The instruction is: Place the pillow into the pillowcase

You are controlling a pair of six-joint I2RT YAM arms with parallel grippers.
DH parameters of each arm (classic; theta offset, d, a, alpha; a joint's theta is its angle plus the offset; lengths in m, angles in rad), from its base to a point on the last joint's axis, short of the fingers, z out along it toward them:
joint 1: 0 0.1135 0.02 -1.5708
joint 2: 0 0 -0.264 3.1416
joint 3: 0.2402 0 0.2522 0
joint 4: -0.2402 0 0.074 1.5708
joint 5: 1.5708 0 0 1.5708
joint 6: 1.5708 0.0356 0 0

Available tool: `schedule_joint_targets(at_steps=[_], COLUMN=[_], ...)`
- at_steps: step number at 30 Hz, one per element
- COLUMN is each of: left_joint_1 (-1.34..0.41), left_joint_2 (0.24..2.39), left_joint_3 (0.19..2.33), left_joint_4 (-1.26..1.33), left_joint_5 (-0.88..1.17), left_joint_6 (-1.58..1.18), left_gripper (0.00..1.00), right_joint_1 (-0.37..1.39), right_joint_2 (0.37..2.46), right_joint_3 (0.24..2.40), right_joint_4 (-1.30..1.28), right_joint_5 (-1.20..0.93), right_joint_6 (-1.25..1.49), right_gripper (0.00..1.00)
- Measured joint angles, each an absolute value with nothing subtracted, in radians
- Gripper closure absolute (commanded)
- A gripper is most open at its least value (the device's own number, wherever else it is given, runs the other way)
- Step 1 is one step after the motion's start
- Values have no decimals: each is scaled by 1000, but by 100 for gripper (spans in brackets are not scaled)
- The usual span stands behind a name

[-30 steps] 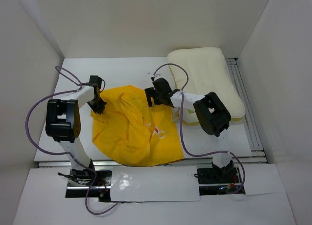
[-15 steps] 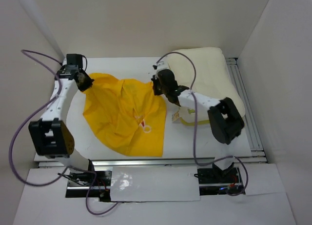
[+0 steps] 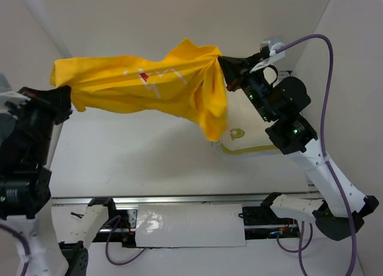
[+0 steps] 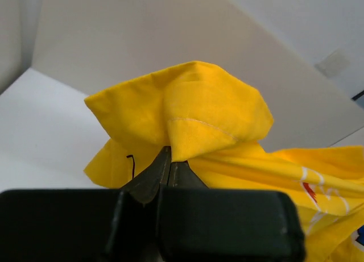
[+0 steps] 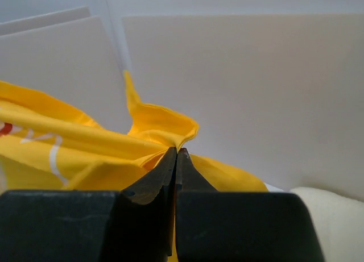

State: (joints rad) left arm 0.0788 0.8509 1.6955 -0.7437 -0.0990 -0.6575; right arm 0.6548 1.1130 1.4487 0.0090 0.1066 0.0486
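Observation:
The bright yellow pillowcase (image 3: 149, 84) hangs in the air, stretched sideways between both grippers, with one fold drooping near its right end. My left gripper (image 3: 66, 96) is shut on its left corner; the left wrist view shows the fingers pinching bunched yellow cloth (image 4: 187, 114). My right gripper (image 3: 225, 69) is shut on the right corner, and there too the fingertips (image 5: 170, 159) close on a fold. The cream pillow (image 3: 248, 138) lies on the table at the right. It is mostly hidden by the right arm and the cloth, though its yellow emblem (image 3: 237, 133) shows. A cream corner of the pillow (image 5: 335, 216) also shows in the right wrist view.
White walls enclose the table (image 3: 149, 162) on the left, back and right. A metal rail (image 3: 179, 199) runs along the near edge. A purple cable (image 3: 326, 108) loops beside the raised right arm. Both arms stand high above the table.
Both grippers have closed on the pillowcase's corners and lifted it off the table. It now hangs stretched between them, high up and near the camera.

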Motion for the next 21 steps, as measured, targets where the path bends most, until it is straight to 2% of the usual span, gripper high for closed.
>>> schedule_joint_targets(at_steps=[4, 7, 12, 15, 16, 17, 19, 21], left_joint_1=[79, 93, 96, 99, 105, 112, 134, 159], left_joint_2=[837, 854, 942, 1061, 1121, 1174, 1331, 1486], left_joint_3=[1844, 1857, 1740, 1609, 1577, 1555, 1526, 1510], left_joint_4=[-781, -808, -812, -788, -779, -772, -752, -740], left_joint_5=[-111, -221, -300, -332, -336, -337, -331, -306], left_joint_6=[-651, -629, -635, -650, -659, -667, -689, -712], left_gripper=[100, 100, 100, 100, 100, 100, 100, 100], right_joint_1=[664, 644, 628, 579, 557, 542, 514, 497], right_joint_2=[1113, 1123, 1250, 1439, 1535, 1639, 1883, 2136], right_joint_3=[1519, 1532, 1560, 1644, 1694, 1765, 1943, 2171], right_joint_4=[-54, -71, -76, -83, -96, -107, -138, -208], right_joint_5=[87, 162, 230, 195, 166, 130, 80, 39], right_joint_6=[18, -16, -24, -15, -8, -1, 6, 3], right_gripper=[100, 100, 100, 100, 85, 54, 0, 0])
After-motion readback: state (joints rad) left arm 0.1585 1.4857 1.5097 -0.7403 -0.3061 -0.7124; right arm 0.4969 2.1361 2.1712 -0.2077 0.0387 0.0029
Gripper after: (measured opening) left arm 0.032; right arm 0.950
